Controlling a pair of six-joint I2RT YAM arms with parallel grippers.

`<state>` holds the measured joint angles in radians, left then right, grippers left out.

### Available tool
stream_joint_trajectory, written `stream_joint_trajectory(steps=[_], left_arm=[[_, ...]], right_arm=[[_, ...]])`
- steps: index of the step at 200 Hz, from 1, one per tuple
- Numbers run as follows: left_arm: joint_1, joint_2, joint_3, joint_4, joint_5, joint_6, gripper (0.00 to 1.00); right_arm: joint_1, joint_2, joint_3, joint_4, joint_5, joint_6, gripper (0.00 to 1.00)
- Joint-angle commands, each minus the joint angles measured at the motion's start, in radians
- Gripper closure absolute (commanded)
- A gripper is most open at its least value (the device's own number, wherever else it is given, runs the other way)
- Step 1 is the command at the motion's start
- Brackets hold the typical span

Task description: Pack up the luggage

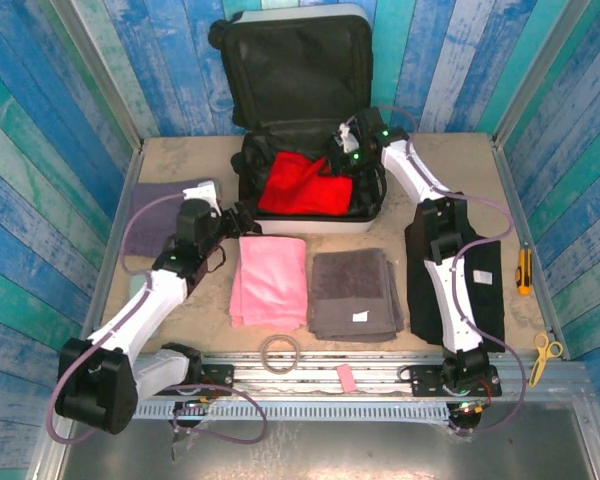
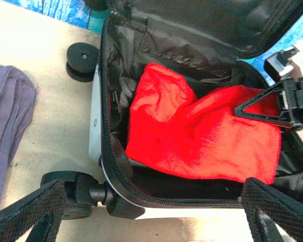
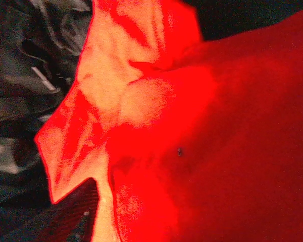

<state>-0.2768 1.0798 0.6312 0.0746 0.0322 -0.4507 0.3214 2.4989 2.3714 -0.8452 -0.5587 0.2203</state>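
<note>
Top external view: suitcase [image 1: 310,226] open, far centre, red cloth [image 1: 298,185] inside.
Your right gripper [image 1: 342,150] hangs low over the cloth, grip unclear; left gripper [image 1: 242,213] gapes empty left of the suitcase. Lifting could snag the cloth out.

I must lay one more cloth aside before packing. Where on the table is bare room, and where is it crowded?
Bare tan table lies between the white hard-shell suitcase and the right wall; a smaller patch lies left of the suitcase, behind the purple cloth. The near row is crowded: folded pink towel, folded grey towel, black cloth.
</note>
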Motion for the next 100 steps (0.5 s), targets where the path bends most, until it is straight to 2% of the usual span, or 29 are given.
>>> stream_joint_trajectory(steps=[1, 27, 70, 100], left_arm=[[-0.001, -0.081, -0.013, 0.069, 0.028, 0.112, 0.07], [-0.002, -0.131, -0.055, 0.099, -0.019, 0.152, 0.07], [-0.001, -0.149, -0.089, 0.146, -0.032, 0.166, 0.07], [-0.005, -0.116, -0.075, 0.136, -0.016, 0.165, 0.07]], right_arm=[[-0.014, -0.039, 0.022, -0.076, 0.184, -0.019, 0.31], [-0.015, -0.097, 0.018, -0.084, 0.328, -0.022, 0.2], [-0.015, -0.225, -0.026, -0.091, 0.507, -0.06, 0.19], [-0.014, -0.268, -0.039, -0.1, 0.53, -0.081, 0.21]])
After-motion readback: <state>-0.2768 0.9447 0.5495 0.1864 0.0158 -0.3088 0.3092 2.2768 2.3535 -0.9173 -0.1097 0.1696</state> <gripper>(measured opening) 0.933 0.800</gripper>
